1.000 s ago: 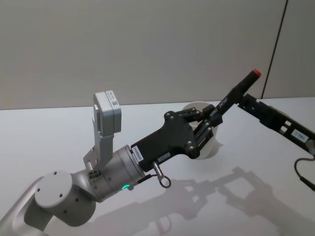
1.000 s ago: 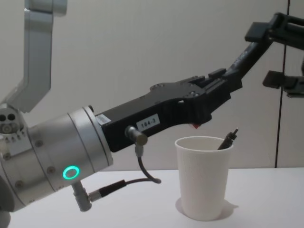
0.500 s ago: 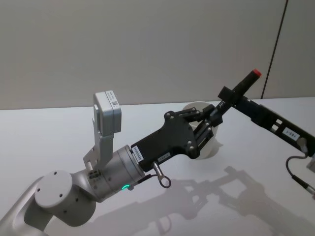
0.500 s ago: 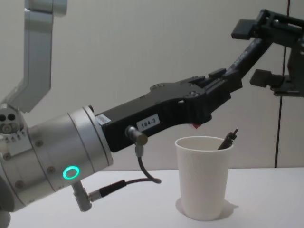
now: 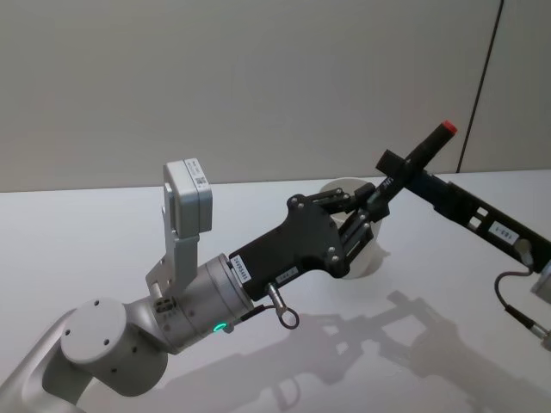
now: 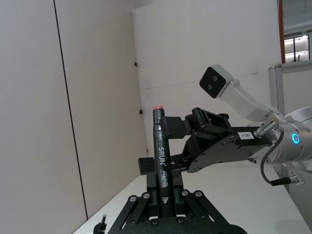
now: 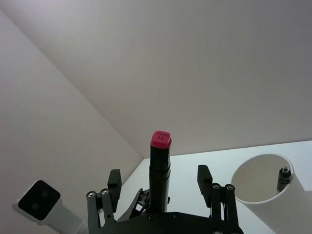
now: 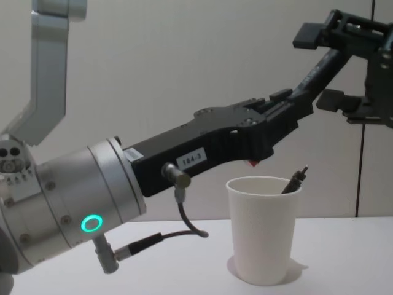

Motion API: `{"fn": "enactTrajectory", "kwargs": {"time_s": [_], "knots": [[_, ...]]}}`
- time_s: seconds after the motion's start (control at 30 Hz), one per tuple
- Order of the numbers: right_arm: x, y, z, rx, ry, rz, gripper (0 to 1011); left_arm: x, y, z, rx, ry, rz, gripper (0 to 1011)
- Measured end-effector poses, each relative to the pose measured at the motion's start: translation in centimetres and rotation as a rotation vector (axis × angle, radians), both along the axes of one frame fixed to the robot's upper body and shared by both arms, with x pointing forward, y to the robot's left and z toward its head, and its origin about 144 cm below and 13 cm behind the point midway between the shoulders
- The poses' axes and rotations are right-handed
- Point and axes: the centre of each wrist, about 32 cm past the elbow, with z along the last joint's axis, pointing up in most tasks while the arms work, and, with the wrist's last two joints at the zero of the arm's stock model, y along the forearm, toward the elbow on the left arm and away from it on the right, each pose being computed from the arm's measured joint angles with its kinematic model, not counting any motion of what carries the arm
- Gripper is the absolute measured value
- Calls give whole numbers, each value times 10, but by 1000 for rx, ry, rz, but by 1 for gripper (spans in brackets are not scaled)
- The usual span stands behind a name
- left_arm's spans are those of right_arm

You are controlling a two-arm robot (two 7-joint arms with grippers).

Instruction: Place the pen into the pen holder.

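Pen (image 5: 411, 166): stiff, light, slick; left gripper (image 5: 372, 209) pinches lower barrel above cup (image 8: 264, 228); right gripper (image 8: 338, 66) fingers wide, straddling upper barrel.

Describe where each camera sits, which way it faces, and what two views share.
Head: high up, looking down at the left end effector holding the pen above the pen holder.
Chest: low, looking across the table; left arm, right end effector.
Left wrist: looks along the gripped pen.
Right wrist: looks along its open end effector straddling the pen.
Shared: head and chest both show the pen holder.
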Motion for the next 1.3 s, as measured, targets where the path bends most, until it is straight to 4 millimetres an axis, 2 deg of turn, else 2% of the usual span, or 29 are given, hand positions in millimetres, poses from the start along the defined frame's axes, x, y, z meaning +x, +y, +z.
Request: {"fn": "enactTrajectory", "kwargs": {"time_s": [0.2,0.23,0.3,0.33,0.4,0.43,0.63,0.67,0.73,0.77,0.8,0.87,1.2,1.3], "knots": [[0,1,0,1,1,2,897,0,0,0,0,0,0,176],[0,1,0,2,1,3,849,0,0,0,0,0,0,176],[0,1,0,2,1,3,814,0,0,0,0,0,0,176],[0,1,0,2,2,3,761,0,0,0,0,0,0,176],[1,1,0,3,2,3,721,0,0,0,0,0,0,176],[1,1,0,3,2,3,660,0,0,0,0,0,0,176],[1,1,0,3,3,4,503,0,0,0,0,0,0,176],[1,1,0,4,3,4,393,0,0,0,0,0,0,176],[1,1,0,4,3,5,356,0,0,0,0,0,0,176],[1,1,0,4,3,5,300,0,0,0,0,0,0,176],[1,1,0,4,3,5,300,0,0,0,0,0,0,176],[1,1,0,4,3,5,205,0,0,0,0,0,0,176],[1,1,0,4,2,5,195,0,0,0,0,0,0,179],[1,1,0,4,2,5,195,0,0,0,0,0,0,233]]}}
